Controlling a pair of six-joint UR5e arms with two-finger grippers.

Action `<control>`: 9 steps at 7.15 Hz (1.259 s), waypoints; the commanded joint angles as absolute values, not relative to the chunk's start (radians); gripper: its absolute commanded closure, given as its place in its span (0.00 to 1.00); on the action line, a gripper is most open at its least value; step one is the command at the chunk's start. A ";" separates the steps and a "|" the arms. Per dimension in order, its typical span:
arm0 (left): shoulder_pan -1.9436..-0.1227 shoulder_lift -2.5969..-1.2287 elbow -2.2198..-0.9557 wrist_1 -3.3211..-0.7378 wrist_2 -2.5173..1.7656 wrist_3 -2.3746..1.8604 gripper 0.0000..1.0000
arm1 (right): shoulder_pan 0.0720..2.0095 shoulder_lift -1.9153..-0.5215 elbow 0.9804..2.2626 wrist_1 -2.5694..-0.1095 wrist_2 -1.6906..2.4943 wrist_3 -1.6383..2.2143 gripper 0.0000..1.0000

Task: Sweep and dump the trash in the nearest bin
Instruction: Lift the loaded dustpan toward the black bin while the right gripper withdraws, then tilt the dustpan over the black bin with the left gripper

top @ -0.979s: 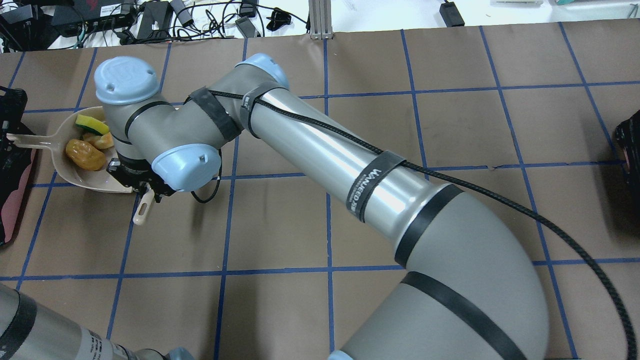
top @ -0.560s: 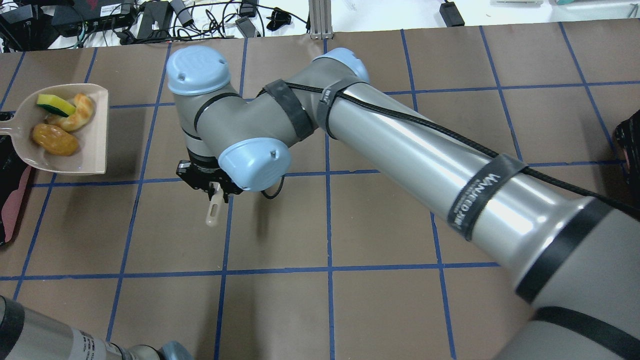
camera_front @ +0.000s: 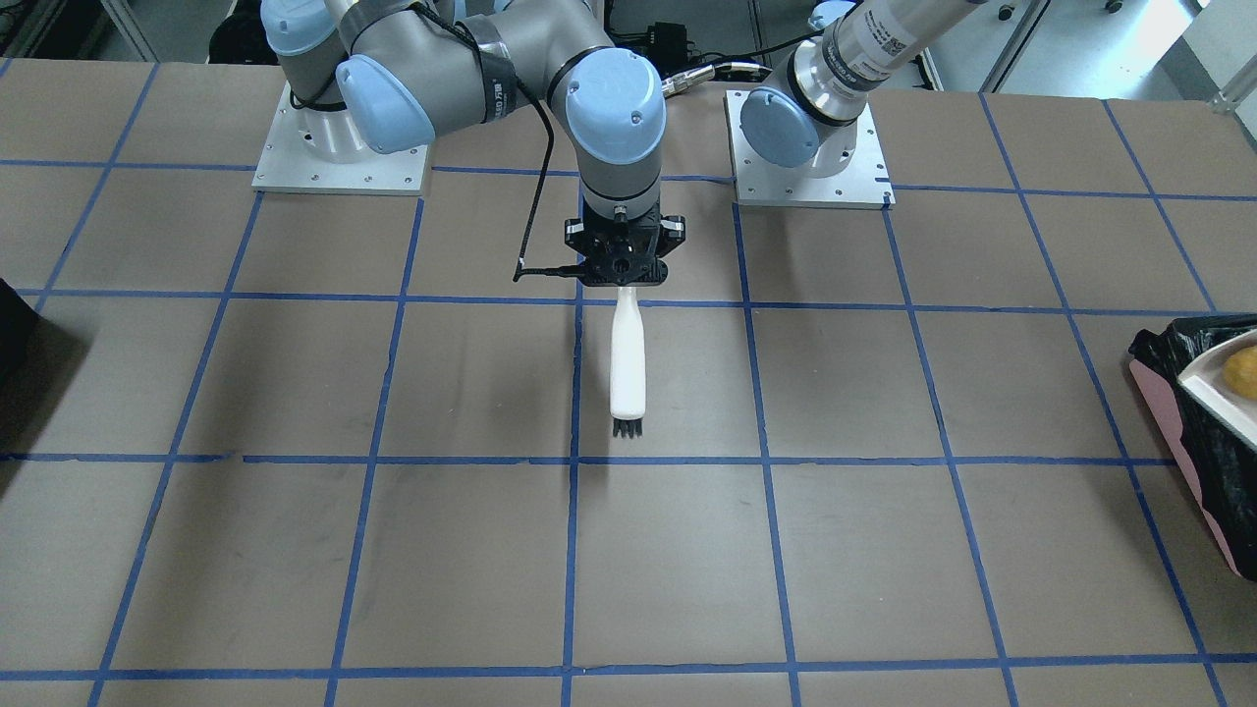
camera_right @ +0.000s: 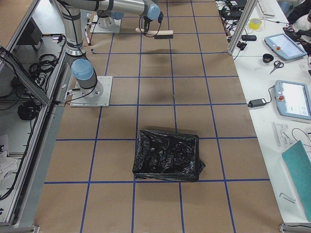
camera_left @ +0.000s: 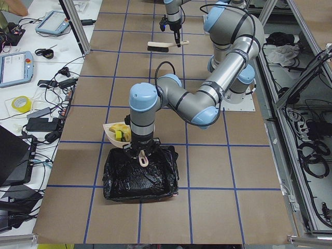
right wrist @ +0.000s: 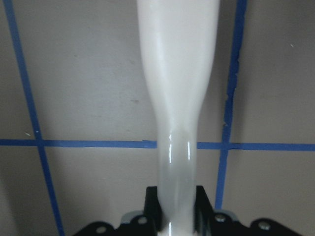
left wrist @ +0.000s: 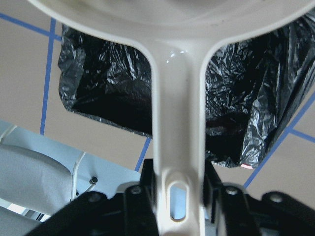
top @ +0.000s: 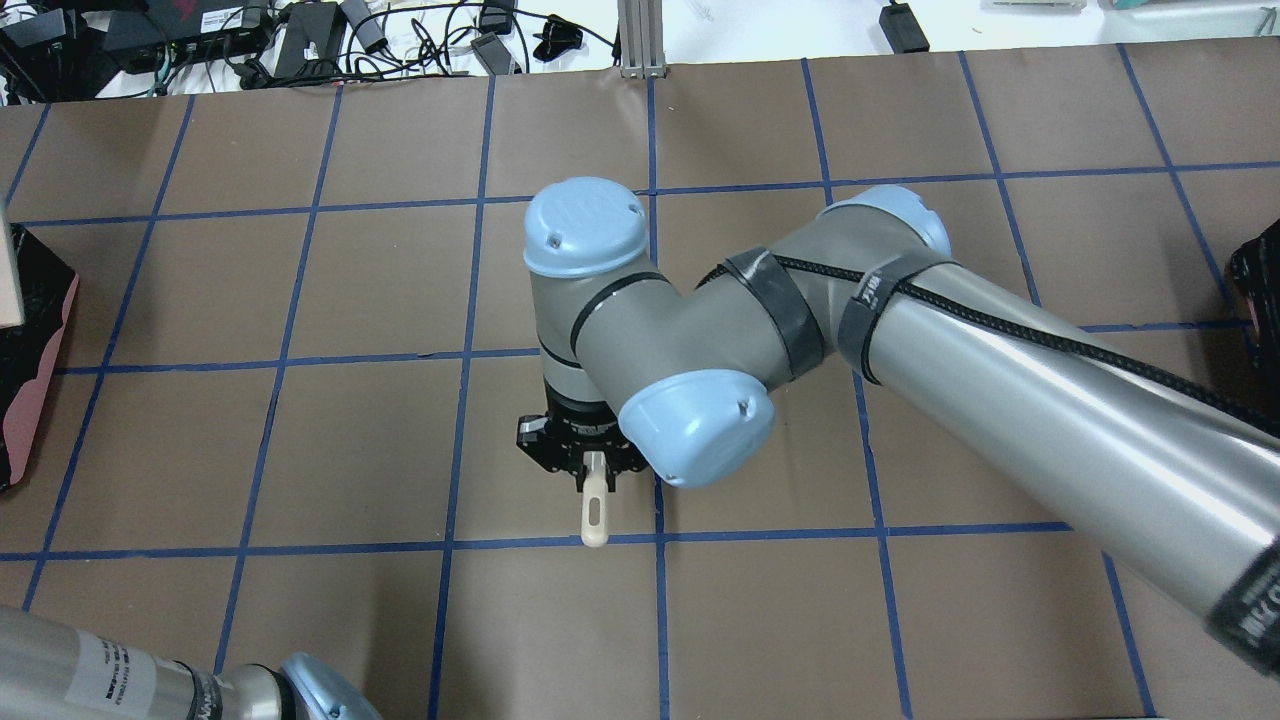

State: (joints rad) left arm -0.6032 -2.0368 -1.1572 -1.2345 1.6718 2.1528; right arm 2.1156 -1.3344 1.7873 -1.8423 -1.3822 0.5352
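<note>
My left gripper (left wrist: 178,183) is shut on the handle of the white dustpan (left wrist: 177,118) and holds it over the pink-sided bin (camera_front: 1176,424) with its black bag (left wrist: 98,73). In the exterior left view the dustpan (camera_left: 110,129) sits at the bin's (camera_left: 140,176) far edge with yellow and green trash (camera_left: 120,133) in it; I cannot tell the pieces apart. The yellow-brown lump (camera_front: 1243,371) shows in the front view. My right gripper (camera_front: 625,281) is shut on the white brush (camera_front: 628,358), bristles (camera_front: 628,428) well above the table, at mid-table. It also shows in the overhead view (top: 592,468).
A plain dark container (camera_right: 167,155) stands at the table's right end, and shows at the overhead view's right edge (top: 1262,285). The right arm's elbow (top: 700,340) hangs over the table's middle. Brown paper with blue tape lines (camera_front: 766,462) covers the table.
My right arm has carried the brush from beside the dustpan rightward to mid-table. The dustpan with the trash has moved left over the bin, almost out of the overhead view.
</note>
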 commanded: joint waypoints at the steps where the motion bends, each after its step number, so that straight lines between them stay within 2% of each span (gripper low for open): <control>1: -0.508 -2.101 -1.079 -1.241 1.652 2.154 1.00 | 2.115 -1.393 1.925 -1.839 -1.425 0.526 1.00; 3: -0.486 -2.164 -1.017 -1.230 1.647 2.154 1.00 | 2.118 -1.451 2.020 -1.842 -1.434 0.517 1.00; 5: -0.482 -2.210 -1.012 -1.104 1.647 2.102 1.00 | 2.143 -1.476 2.040 -1.850 -1.416 0.549 1.00; 6: -0.489 -2.214 -1.032 -1.038 1.647 2.092 1.00 | 2.163 -1.474 2.040 -1.851 -1.430 0.567 1.00; 9: -0.547 -2.183 -1.204 -0.722 1.710 2.203 1.00 | 2.189 -1.462 2.048 -1.850 -1.430 0.563 1.00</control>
State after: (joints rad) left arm -0.5190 -2.1947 -1.1355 -0.8519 1.6721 2.1308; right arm 2.1752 -1.4651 2.0463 -1.8504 -1.4287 0.5628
